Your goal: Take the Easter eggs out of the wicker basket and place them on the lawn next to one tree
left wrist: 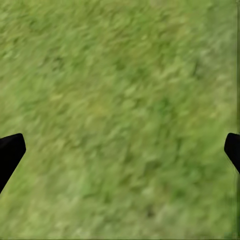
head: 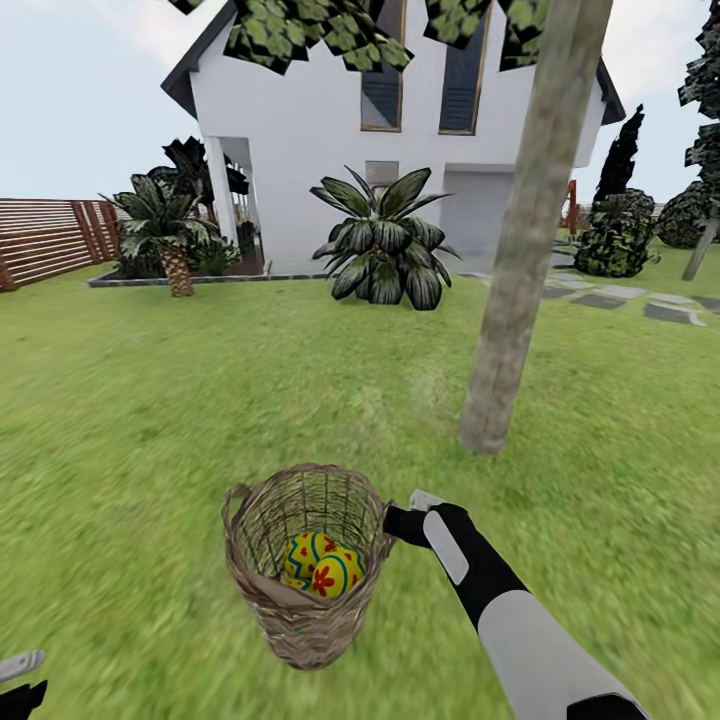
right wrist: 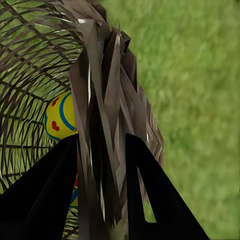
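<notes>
Nearest in the head view, the left gripper (head: 20,680) sits at the bottom corner, low over the lawn (head: 120,450); in the left wrist view its two dark fingertips (left wrist: 10,152) stand wide apart with only grass between them. Just ahead, the wicker basket (head: 305,565) hangs above the grass, tilted slightly, with Easter eggs (head: 320,568) lying inside near the bottom. They are yellow with red flowers and blue bands; how many are there I cannot tell.

The right gripper (head: 400,523) reaches the basket's rim on its right side. In the right wrist view the black fingers (right wrist: 150,190) straddle the woven wall (right wrist: 107,125), one inside and one outside, closed onto it, and an egg (right wrist: 60,117) shows through the weave.

Beyond the basket and a little to the right rises the tree (head: 525,250), its grey-brown trunk leaning. Farther off are a broad-leaved bush (head: 385,250), a short palm (head: 170,235), a slatted fence (head: 50,238), grey paving stones (head: 640,300) and the white house (head: 400,120).
</notes>
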`<state>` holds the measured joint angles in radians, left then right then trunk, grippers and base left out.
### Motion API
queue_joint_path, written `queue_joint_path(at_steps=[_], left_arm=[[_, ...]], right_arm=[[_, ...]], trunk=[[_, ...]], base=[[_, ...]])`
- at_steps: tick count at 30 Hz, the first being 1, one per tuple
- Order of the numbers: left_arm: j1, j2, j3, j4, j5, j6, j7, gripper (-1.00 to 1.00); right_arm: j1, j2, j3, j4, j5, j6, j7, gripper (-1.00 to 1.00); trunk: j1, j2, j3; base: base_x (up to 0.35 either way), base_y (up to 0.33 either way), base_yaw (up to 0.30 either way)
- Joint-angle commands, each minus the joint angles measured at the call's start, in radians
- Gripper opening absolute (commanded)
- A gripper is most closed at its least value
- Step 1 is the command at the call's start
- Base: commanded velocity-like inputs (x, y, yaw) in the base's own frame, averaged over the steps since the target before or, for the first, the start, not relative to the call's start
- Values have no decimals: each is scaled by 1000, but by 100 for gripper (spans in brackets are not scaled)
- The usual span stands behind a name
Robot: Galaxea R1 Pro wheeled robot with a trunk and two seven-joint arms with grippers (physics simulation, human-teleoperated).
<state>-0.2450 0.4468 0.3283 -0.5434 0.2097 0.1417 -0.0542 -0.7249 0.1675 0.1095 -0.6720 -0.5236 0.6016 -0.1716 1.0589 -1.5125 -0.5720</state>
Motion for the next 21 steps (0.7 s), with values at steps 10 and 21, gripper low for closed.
queue_joint_path(at_steps=[10,21], left_arm=[[0,0,5,0,8,6,-6,100],[0,0,5,0,8,6,-6,100]], right_arm=[[-2,0,3,-1,-19,0,-9,-100],[-1,1,4,2,-19,-19,-9,-100]], trunk=[[1,-1,1],[1,-1,2]], base=[[339,0,-113],[339,0,-8]])
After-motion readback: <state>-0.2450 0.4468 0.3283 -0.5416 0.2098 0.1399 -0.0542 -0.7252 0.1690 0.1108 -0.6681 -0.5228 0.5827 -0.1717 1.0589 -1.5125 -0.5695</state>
